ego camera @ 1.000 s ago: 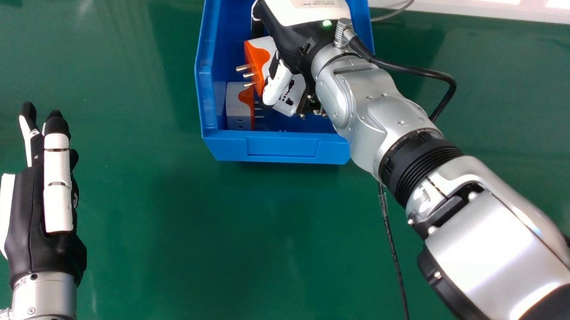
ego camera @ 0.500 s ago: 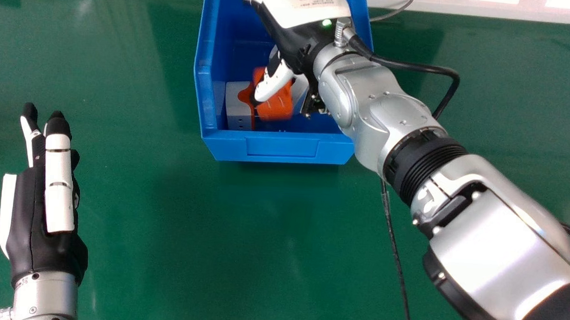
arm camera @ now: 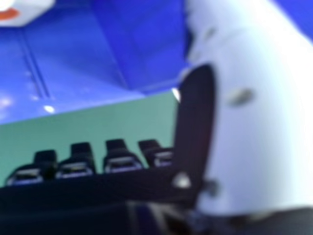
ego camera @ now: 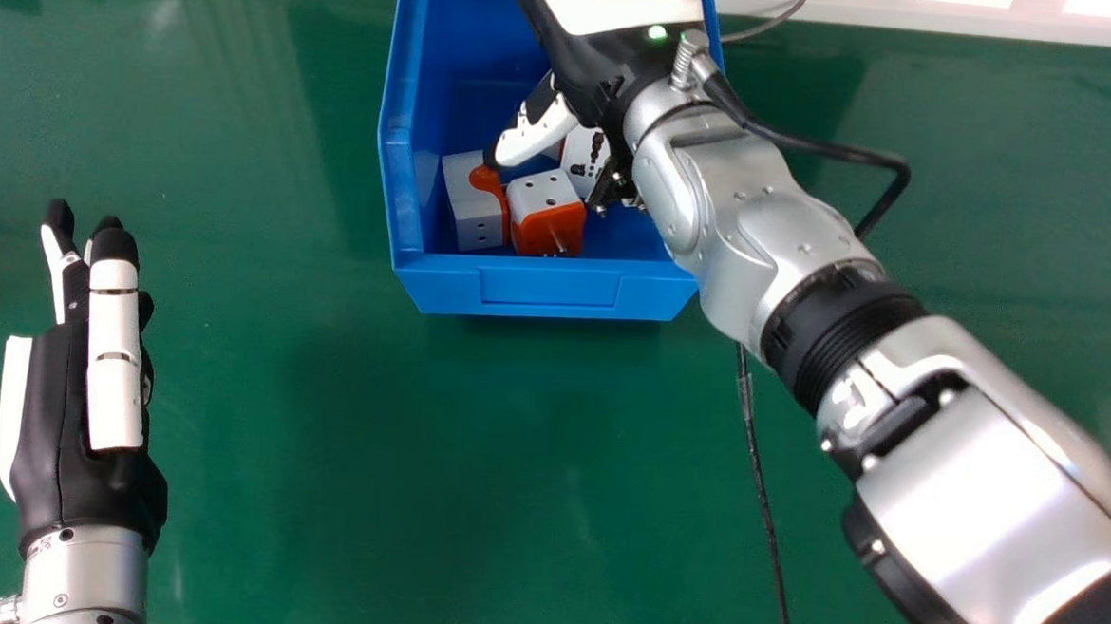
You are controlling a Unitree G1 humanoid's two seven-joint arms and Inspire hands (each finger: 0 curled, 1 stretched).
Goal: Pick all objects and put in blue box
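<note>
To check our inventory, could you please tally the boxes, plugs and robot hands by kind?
Box: 1
Plugs: at least 3, as the right hand may hide more
Hands: 2, counting the left hand
Total: at least 6

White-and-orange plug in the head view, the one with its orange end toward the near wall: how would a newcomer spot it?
Find the blue box, then look just behind its near wall. Right of the left-hand plug sits the middle plug, its white top dotted with holes. Its orange end faces you, pins showing; the left-hand plug's orange is on its right side.
</note>
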